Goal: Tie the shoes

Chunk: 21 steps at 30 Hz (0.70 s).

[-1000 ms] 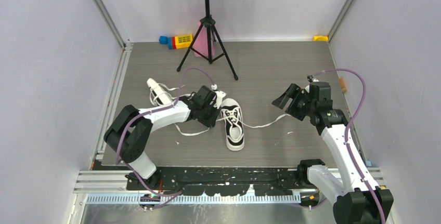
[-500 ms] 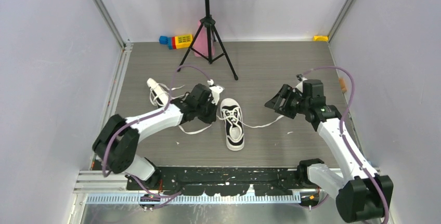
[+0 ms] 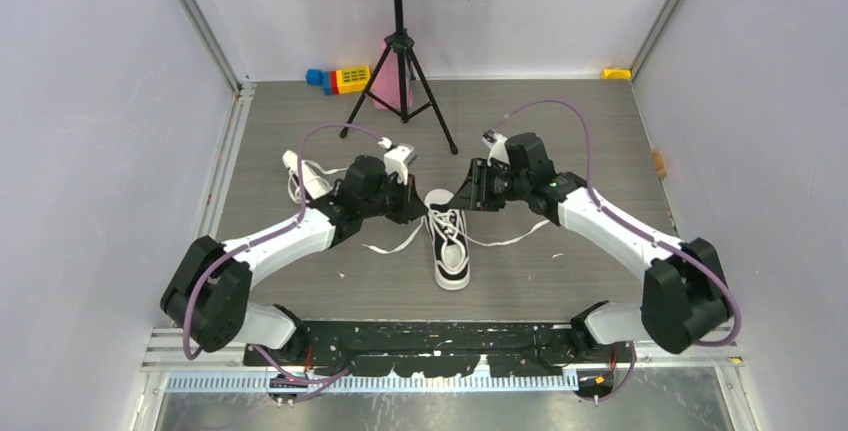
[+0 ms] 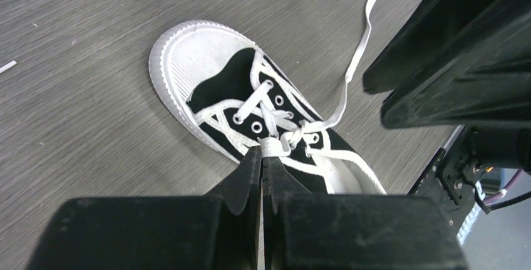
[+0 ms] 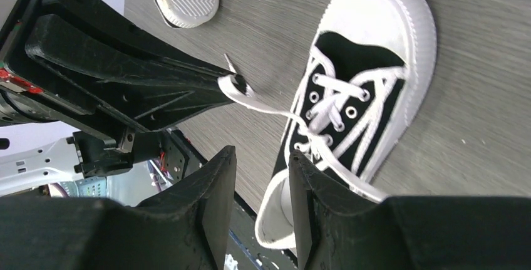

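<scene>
A small black canvas sneaker with a white rubber toe cap [image 3: 450,251] sits upright on the grey wood-grain surface [image 3: 560,141]. Its toe points away from the arm bases and its heel opening points toward them.

One flat white lace end [image 5: 250,102] rises from the sneaker's top eyelets. The left end effector [image 4: 262,152], just beside the sneaker's toe end on its left, is pinched closed on this end. The lace looks lifted taut, probably so it can be crossed or looped.

The other white lace end [image 4: 357,57] trails loose along the surface to the sneaker's right.

The right end effector [image 5: 260,182] hangs above the sneaker's toe end from the right. Its fingers stand a narrow gap apart and hold nothing. It appears poised to take the raised lace or reach for the loose one.

The matching second sneaker [image 3: 303,173] lies tipped over well to the left of the first, beyond the left arm, with its laces untied.
</scene>
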Each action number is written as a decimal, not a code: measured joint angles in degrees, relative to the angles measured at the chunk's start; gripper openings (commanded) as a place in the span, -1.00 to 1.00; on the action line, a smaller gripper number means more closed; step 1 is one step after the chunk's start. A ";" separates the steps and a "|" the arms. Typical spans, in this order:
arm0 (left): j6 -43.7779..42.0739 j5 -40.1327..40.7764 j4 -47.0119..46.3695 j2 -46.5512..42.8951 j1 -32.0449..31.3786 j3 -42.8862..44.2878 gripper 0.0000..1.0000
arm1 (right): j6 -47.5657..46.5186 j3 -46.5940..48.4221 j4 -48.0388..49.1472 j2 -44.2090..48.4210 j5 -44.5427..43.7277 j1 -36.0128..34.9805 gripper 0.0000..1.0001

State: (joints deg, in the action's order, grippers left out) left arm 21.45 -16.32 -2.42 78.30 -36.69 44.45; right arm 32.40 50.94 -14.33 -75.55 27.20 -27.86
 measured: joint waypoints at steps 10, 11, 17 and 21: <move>5.51 -5.46 -7.54 4.35 2.86 -0.35 -1.00 | 1.42 1.99 6.88 -7.13 2.89 -2.43 -0.03; 5.68 -5.95 -8.07 4.61 2.97 -0.37 -1.00 | 1.92 1.99 7.67 -7.43 3.19 -2.47 -0.03; 7.08 -8.48 -11.37 5.51 3.06 -0.76 -1.00 | 3.50 1.99 10.58 -8.74 3.98 -2.80 -0.08; 7.72 -9.81 -12.59 5.97 3.06 -0.76 -1.00 | 3.93 1.97 12.57 -9.68 3.91 -2.84 -0.17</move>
State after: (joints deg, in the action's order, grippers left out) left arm 29.17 -26.13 -15.00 84.27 -33.63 43.68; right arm 36.34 52.90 -1.76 -85.23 31.11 -30.70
